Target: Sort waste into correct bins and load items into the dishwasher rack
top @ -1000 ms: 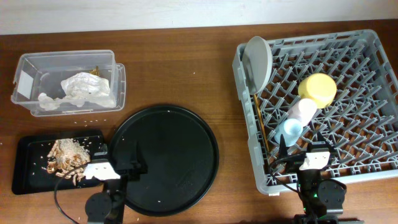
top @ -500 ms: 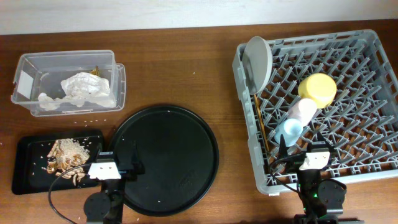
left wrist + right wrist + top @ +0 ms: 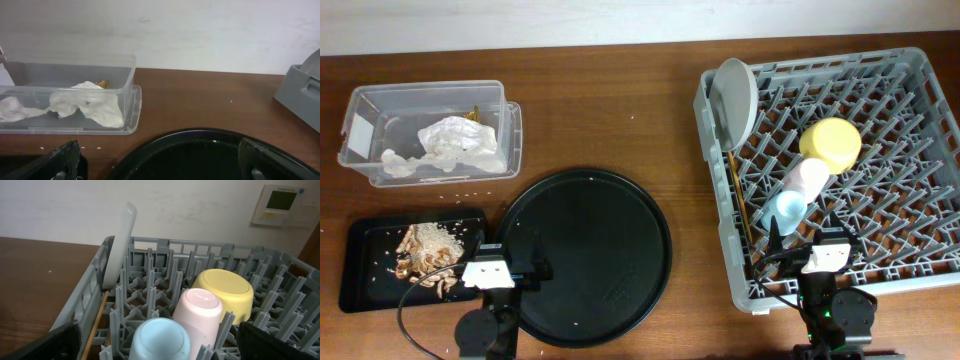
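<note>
Left pincer point(image 3: 160, 165) over the round black tray point(image 3: 600, 230) and right pincer point(image 3: 160, 347) at the loaded grey dishwasher rack point(image 3: 900, 200) both stand wide open, gripping nothing.

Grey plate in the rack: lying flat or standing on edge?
Standing on edge. The grey plate shows its thin rim upright among the pegs at the dishwasher rack's left edge.
</note>
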Available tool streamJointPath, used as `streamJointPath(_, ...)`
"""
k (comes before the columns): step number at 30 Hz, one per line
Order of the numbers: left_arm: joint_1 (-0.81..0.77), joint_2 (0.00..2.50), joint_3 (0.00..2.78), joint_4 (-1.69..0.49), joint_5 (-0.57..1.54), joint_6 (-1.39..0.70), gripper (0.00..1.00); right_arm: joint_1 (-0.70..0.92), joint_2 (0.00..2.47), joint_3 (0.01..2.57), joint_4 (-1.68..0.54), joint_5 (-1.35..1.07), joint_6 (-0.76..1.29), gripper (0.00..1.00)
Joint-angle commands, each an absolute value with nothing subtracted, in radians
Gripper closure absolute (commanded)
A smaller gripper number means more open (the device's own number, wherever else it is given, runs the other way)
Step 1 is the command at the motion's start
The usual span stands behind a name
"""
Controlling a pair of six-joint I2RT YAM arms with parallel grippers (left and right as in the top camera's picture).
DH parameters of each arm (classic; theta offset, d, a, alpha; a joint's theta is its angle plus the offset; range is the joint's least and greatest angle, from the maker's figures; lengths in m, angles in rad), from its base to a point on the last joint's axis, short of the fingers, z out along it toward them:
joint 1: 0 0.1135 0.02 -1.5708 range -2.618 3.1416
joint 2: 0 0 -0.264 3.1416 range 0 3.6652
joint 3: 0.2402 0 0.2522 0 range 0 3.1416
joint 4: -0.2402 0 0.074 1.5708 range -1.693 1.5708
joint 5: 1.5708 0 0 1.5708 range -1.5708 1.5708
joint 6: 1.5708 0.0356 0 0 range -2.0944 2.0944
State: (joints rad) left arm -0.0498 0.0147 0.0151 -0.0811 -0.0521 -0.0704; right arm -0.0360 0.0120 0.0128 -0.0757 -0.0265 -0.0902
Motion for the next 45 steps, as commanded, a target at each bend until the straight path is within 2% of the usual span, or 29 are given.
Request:
streamJointPath(1, -0.044, 0.004, 0.009, -0.084, -0.041, -0.047, 0.01, -0.041, 0.003, 0.006, -0.079, -0.022, -0.097, 0.01)
streamJointPath(7, -0.045, 0.004, 0.009, -0.086, -0.023, 0.017, 0.01, -0.041, 0.003, 0.006, -0.079, -0.022, -0.097, 0.01)
streamJointPath(45, -0.044, 0.005, 0.009, -0.083, -0.022, 0.016, 0.01, -0.041, 0.004, 0.006, -0.079, -0.022, -0.097, 0.01)
